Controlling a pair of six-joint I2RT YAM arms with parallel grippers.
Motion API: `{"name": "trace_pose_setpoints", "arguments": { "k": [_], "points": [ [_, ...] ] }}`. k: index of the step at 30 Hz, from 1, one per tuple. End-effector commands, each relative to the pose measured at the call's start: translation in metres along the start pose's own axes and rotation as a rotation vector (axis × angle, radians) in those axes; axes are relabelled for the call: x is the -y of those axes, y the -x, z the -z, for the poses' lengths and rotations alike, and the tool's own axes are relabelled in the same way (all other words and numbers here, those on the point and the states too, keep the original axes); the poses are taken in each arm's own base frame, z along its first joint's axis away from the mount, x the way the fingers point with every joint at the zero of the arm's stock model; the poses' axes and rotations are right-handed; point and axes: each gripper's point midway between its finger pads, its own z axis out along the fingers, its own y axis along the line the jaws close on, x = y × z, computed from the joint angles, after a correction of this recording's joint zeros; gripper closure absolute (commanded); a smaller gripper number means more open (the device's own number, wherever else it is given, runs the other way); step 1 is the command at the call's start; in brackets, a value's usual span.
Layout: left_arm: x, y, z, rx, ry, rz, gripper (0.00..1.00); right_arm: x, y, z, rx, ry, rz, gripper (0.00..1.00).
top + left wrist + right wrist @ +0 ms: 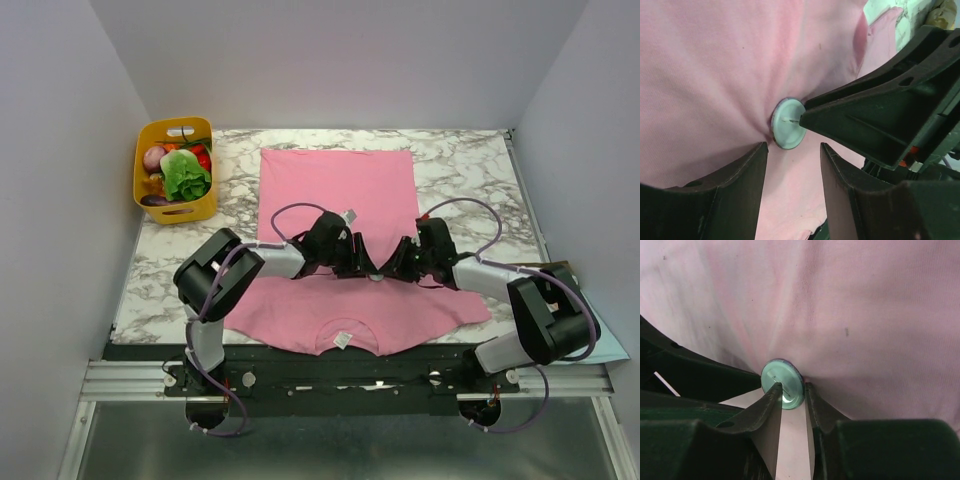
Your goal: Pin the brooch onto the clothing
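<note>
At the middle of the counter [460, 160], a little toward its near edge, the brooch [788, 123] lies against the clothing [340, 185], a pink T-shirt with its neckline label [343, 339] at the near edge. Creases in the cloth radiate from the disc, so the fabric appears gathered behind it. The two arms meet here tip to tip. The right gripper [792, 390] reaches in from the right edge, jaws drawn narrow, both tips touching the brooch's near rim in what reads as a pinch. The left gripper [793, 152] comes from the left edge, jaws spread, with only pink cloth in the gap. The brooch lies just beyond its fingertips, in line with that gap. The disc is round, so it has no long axis to align with. The right arm is therefore the one on the brooch, and the left stands just short of it. Judged from this, the coming move turns on the left jaws taking the cloth beside the disc without striking the right finger, which crosses close in front. A yellow basket [178, 210] of vegetables sits at the far left corner, well apart.
</note>
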Motion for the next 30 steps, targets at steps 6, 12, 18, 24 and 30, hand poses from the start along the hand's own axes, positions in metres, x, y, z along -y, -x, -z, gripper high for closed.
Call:
{"name": "trace_pose_setpoints", "arguments": {
  "k": [6, 12, 18, 24, 30],
  "points": [
    [-0.006, -0.005, -0.013, -0.012, -0.023, 0.016, 0.50, 0.008, -0.009, -0.006, -0.028, 0.002, -0.003, 0.72],
    [-0.005, -0.005, -0.016, -0.007, -0.049, 0.024, 0.60, 0.011, -0.013, -0.007, -0.035, 0.004, -0.010, 0.75],
    [0.002, 0.000, -0.012, 0.015, -0.063, 0.005, 0.72, 0.004, -0.013, -0.004, -0.032, 0.045, -0.009, 0.76],
    [0.009, 0.002, -0.011, 0.028, -0.103, -0.017, 0.98, -0.006, -0.009, 0.005, -0.009, 0.083, 0.008, 0.76],
    [0.015, 0.006, -0.008, 0.049, -0.131, -0.039, 1.00, -0.015, -0.002, 0.017, 0.040, 0.117, 0.031, 0.75]
  ]
}}
